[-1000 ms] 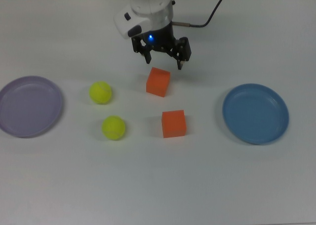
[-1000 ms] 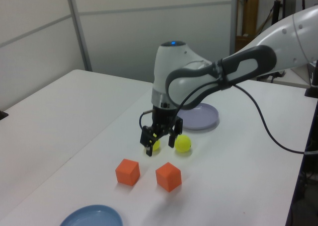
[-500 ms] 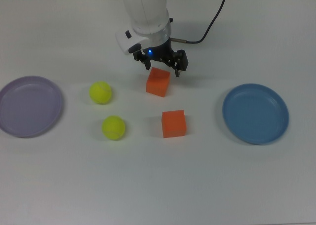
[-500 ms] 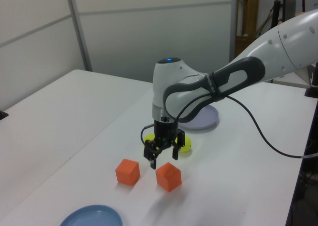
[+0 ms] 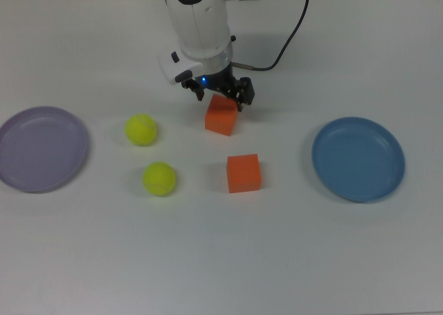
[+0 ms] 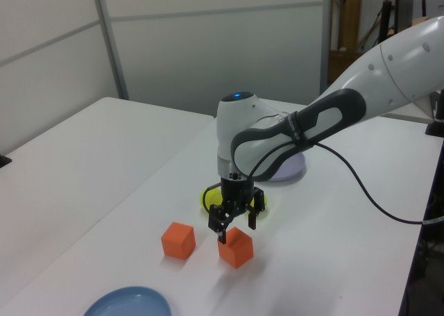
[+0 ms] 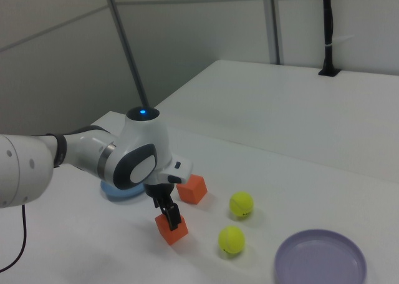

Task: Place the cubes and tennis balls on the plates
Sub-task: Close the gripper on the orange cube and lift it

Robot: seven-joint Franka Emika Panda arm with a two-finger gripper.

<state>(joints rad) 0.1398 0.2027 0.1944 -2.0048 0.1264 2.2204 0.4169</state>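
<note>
The tool (image 5: 220, 95) stands spread wide, fingers just above the upper orange cube (image 5: 221, 116); not yet clamped.

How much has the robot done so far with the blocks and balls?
Nothing is finished: the pale lavender round plate and the blue round plate hold nothing. The open gripper is just above the orange block nearest the arm. The other orange block and both fuzzy yellow-green balls sit on the white table.

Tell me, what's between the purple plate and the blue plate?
In the top view, two tennis balls and two orange cubes sit between the purple plate and blue plate.
</note>
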